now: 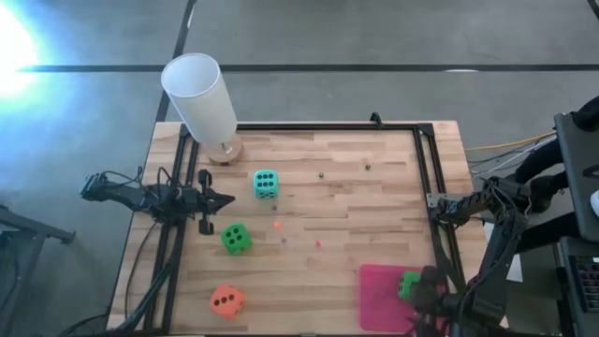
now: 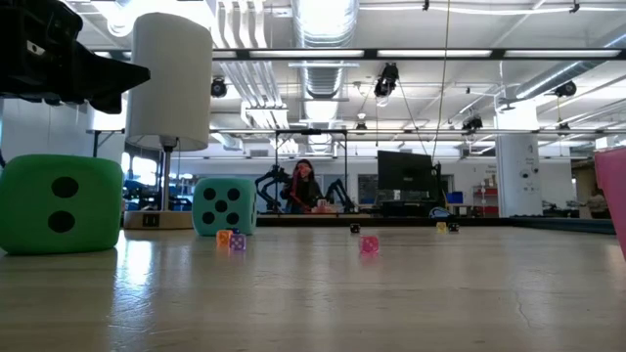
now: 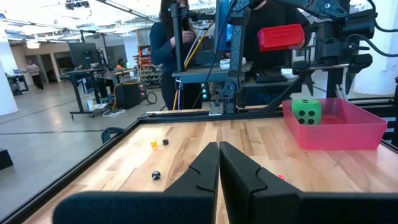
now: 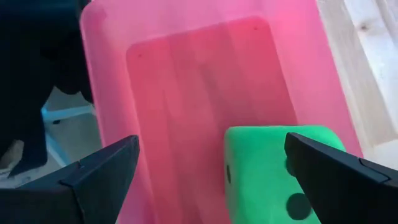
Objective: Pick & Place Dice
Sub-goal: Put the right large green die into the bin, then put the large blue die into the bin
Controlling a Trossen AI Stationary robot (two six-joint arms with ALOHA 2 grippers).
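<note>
A bright green die lies on the floor of the pink tray at the table's near right corner, also seen from the left wrist. My right gripper hangs open above the tray, slanting down, its fingers clear of that die. Three more dice rest on the wood: a teal one, a second green one and an orange one. My left gripper waits shut and level at the table's left side, between the teal and green dice.
A tall white cylinder on a round wooden foot stands at the far left corner. Tiny coloured dice are scattered mid-table. A black frame borders the board. A person stands beyond the table's right side.
</note>
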